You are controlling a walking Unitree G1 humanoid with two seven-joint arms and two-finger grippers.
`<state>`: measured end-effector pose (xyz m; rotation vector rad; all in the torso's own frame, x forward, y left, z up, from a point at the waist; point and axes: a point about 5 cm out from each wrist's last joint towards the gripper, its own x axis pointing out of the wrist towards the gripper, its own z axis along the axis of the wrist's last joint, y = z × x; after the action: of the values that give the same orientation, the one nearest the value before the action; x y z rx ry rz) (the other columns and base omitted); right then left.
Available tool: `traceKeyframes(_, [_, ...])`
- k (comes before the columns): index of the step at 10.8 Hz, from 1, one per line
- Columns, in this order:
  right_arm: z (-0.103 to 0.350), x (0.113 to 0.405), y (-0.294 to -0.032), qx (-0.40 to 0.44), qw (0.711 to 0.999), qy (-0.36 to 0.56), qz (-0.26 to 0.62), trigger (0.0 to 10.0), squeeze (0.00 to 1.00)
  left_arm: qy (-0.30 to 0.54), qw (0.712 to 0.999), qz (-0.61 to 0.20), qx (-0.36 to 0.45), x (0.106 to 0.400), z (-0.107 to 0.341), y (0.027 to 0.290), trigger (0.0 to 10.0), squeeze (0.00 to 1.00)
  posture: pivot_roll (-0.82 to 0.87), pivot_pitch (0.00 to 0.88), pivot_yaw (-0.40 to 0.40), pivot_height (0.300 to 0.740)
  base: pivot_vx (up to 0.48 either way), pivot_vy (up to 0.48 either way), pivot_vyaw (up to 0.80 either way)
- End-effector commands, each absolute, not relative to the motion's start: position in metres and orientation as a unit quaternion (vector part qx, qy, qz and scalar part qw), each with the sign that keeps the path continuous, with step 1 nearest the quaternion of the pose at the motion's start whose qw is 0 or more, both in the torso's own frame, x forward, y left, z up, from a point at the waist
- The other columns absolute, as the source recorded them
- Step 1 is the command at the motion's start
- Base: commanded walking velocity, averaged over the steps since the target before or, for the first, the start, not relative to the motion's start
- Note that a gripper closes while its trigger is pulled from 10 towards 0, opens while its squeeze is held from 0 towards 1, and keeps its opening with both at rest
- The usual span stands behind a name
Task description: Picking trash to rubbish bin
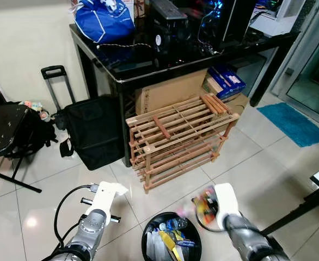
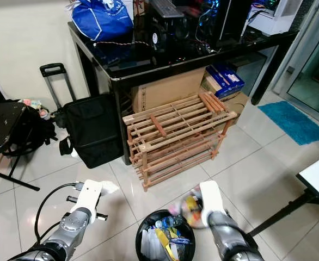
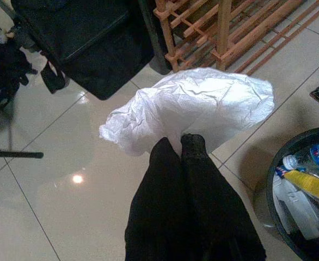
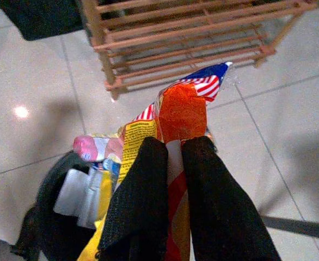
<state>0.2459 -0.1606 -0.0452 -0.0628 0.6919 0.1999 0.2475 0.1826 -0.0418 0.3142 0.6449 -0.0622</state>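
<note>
Your right gripper (image 4: 173, 149) has its two black fingers clamped on a colourful snack wrapper (image 4: 178, 111), red and yellow with a stars-and-stripes corner. It hangs just beside the right rim of the round black rubbish bin (image 1: 147, 232), which sits on the pale tiled floor (image 1: 257, 163) between your two arms. The bin already holds a plastic bottle (image 1: 175, 223), a yellow packet and other scraps.

Your left gripper (image 3: 181, 147) has its fingers pressed together on a crumpled white plastic bag (image 3: 192, 106), held above the floor to the left of the bin and apart from it.

Directly ahead, close behind the bin, stands a low wooden slatted rack (image 1: 178, 138), tilted a little. It leans in front of a black glass-topped desk (image 1: 148, 68) with cardboard boxes (image 1: 170, 89) underneath. A blue bag (image 1: 102, 19) and computer gear sit on the desk. To the left are a black wheeled suitcase (image 1: 94, 136) with its handle raised and a black chair (image 1: 4, 130). A blue mat (image 1: 293, 122) lies far right.
</note>
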Motion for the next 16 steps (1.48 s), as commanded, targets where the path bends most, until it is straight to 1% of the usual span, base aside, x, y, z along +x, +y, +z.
traceKeyframes(1, [-0.044,0.248,-0.155,-0.036,0.933,0.338,0.117,10.0,0.00,0.315,0.937,-0.023,0.148,0.250,-0.040,0.182,10.0,0.00,0.02,0.022,-0.055,0.740,0.000,0.000,0.00])
traceKeyframes(3, [-0.047,0.247,-0.134,-0.045,0.920,0.356,0.156,10.0,0.00,0.315,0.938,-0.022,0.147,0.250,-0.040,0.182,10.0,0.00,0.03,0.026,-0.057,0.740,0.000,0.000,0.00])
traceKeyframes(4, [-0.053,0.239,-0.125,-0.059,0.907,0.377,0.177,10.0,0.00,0.315,0.937,-0.020,0.147,0.249,-0.041,0.183,10.0,0.00,0.04,0.031,-0.059,0.740,0.000,0.000,0.00])
traceKeyframes(6, [-0.060,0.230,-0.127,-0.068,0.898,0.399,0.171,10.0,0.00,0.316,0.937,-0.019,0.146,0.249,-0.041,0.183,10.0,0.00,0.04,0.039,-0.057,0.740,0.000,0.000,0.00])
traceKeyframes(9, [-0.060,0.229,-0.126,-0.057,0.900,0.398,0.168,10.0,0.00,0.315,0.937,-0.020,0.147,0.249,-0.041,0.183,10.0,0.00,0.04,0.043,-0.056,0.740,0.000,0.000,0.00])
traceKeyframes(10, [-0.058,0.231,-0.126,-0.054,0.902,0.395,0.168,10.0,0.51,0.315,0.937,-0.021,0.147,0.249,-0.041,0.183,10.0,0.00,0.04,0.043,-0.056,0.740,0.000,0.000,0.00])
traceKeyframes(11, [-0.057,0.233,-0.125,-0.052,0.903,0.392,0.169,10.0,0.99,0.315,0.938,-0.021,0.146,0.249,-0.041,0.182,10.0,0.00,0.05,0.043,-0.059,0.740,0.000,0.000,0.00])
traceKeyframes(16, [-0.056,0.234,-0.124,-0.049,0.904,0.389,0.168,10.0,1.00,0.316,0.937,-0.018,0.146,0.250,-0.040,0.183,10.0,0.00,0.05,0.043,-0.059,0.740,0.000,0.000,0.00])
